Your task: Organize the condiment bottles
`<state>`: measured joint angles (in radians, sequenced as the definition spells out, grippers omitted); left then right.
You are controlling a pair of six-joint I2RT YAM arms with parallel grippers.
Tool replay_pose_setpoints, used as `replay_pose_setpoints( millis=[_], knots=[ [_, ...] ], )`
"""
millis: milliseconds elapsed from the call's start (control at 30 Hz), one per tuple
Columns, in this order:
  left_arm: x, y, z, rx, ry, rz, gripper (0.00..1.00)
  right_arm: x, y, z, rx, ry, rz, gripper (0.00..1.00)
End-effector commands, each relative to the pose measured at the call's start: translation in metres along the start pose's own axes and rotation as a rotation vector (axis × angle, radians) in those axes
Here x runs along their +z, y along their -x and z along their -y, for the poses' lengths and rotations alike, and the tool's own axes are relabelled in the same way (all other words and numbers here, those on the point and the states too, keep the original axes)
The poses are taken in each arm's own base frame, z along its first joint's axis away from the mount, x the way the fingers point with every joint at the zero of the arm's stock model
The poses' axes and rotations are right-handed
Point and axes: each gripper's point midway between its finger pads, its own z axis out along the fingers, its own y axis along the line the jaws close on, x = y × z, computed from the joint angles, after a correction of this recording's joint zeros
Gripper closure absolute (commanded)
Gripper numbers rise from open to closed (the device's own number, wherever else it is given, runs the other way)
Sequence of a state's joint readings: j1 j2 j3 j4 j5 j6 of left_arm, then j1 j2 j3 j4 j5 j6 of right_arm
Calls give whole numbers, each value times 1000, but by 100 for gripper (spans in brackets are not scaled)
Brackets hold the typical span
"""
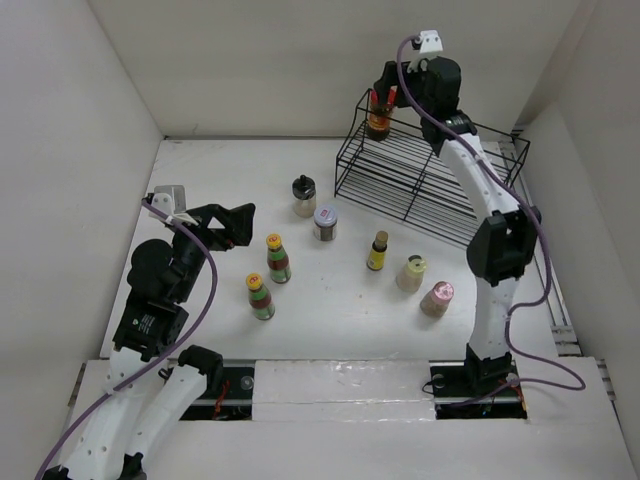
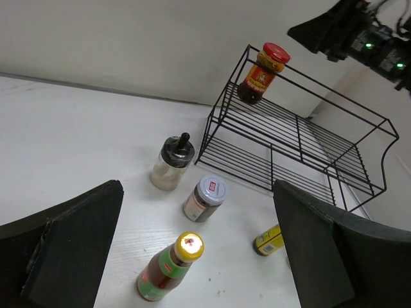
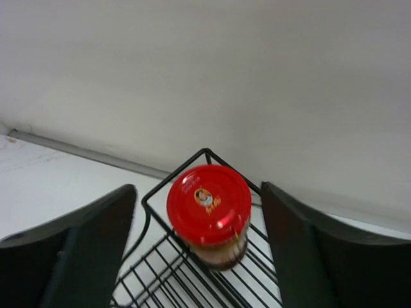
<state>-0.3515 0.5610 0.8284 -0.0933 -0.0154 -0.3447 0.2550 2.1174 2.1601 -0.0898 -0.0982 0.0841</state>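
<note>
A red-lidded jar [image 1: 378, 118] [image 3: 209, 208] [image 2: 262, 72] stands in the far left corner of the black wire rack's [image 1: 430, 170] top shelf. My right gripper [image 1: 384, 92] [image 3: 200, 256] straddles it, open, with a gap on each side. On the table stand two yellow-capped bottles [image 1: 278, 259] [image 1: 260, 297], a black-capped clear one [image 1: 304, 196], a purple-lidded jar [image 1: 325, 223], a yellow dark-capped bottle [image 1: 377, 251], a cream one [image 1: 411, 272] and a pink-capped one [image 1: 437, 298]. My left gripper [image 1: 240, 222] [image 2: 199, 256] hangs open to the left of them.
The rack [image 2: 302, 135] fills the back right of the table and its lower shelves hold nothing. White walls close in the table at the left, back and right. The right arm [image 1: 495, 240] reaches over the rack's right side.
</note>
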Motion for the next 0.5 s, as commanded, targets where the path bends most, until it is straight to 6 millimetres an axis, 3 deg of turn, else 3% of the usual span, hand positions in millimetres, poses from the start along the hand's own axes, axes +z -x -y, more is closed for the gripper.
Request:
replay_pose_setpoints(
  millis=[0,33,67,100,133,167,233,267,300,333,367,400,467],
  knots=[
    [0,13,4,-19,-12,54,0,-63,96,-26,-78,39,194,23],
    [0,13,4,-19,-12,54,0,-71,92,-39,-87,60,188,34],
    [0,14,2,-19,-2,58,3,-73,50,-42,-89,60,107,62],
    [0,14,2,-19,-2,58,5,-95,65,-54,-101,81,152,74],
    [0,15,1,-20,7,63,8,-102,52,-61,-112,87,134,81],
    [0,15,1,-20,8,63,10,-105,11,-81,-110,127,59,86],
    [0,15,1,-20,8,63,20,-115,-14,-100,-125,167,11,87],
    [0,14,2,-19,-1,59,22,-118,-30,-123,-126,228,-18,82],
    [0,14,2,-19,-1,59,22,-119,-50,-130,-137,243,-63,67],
    [0,14,2,-19,-1,59,22,-117,-73,-147,-139,292,-116,47],
    [0,14,2,-19,-1,59,22,-114,-87,-147,-149,302,-150,46],
    [0,14,2,-19,-1,59,22,-114,-103,-158,-165,326,-186,33],
    [-2,16,3,-20,-5,67,22,-107,-122,-169,-197,350,-235,24]
  ],
)
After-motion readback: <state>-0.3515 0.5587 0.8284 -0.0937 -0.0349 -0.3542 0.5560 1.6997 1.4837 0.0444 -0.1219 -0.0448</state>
